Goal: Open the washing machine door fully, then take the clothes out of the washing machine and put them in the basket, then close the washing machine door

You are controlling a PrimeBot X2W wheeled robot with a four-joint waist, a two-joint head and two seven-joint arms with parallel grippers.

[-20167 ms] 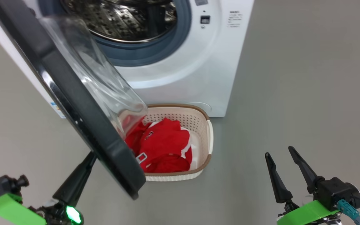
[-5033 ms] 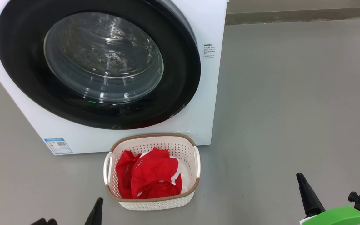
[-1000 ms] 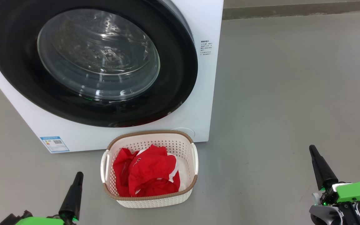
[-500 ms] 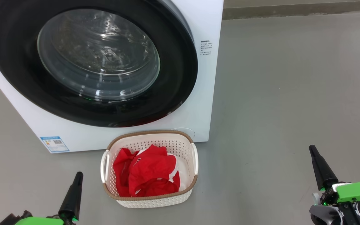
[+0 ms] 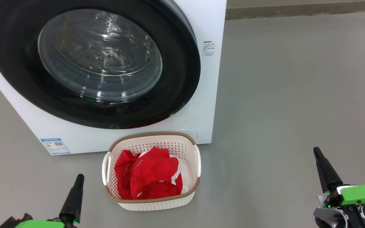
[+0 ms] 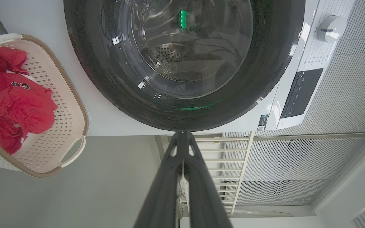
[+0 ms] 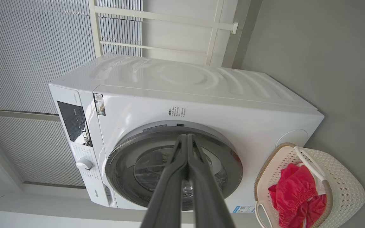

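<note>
left gripper (image 5: pixel 80 178): held low, jaws pressed together, nothing gripped | right gripper (image 5: pixel 316 151): held low, jaws pressed together, nothing gripped

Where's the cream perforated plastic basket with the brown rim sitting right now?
Head view, lower centre: the cream perforated basket stands on the grey floor just before the white washing machine, below its closed black-rimmed door, red clothes inside.

The head camera is looking forward and down at the washing machine door (image 5: pixel 93 63) and the basket (image 5: pixel 152 204) on the floor (image 5: pixel 296 95). The left wrist camera is facing the door from close by, rolled sideways (floor at its lower left). The right wrist camera is taking in the whole washing machine (image 7: pixel 201 104) from farther back, rolled the other way. All three are sharing door and basket.
</note>
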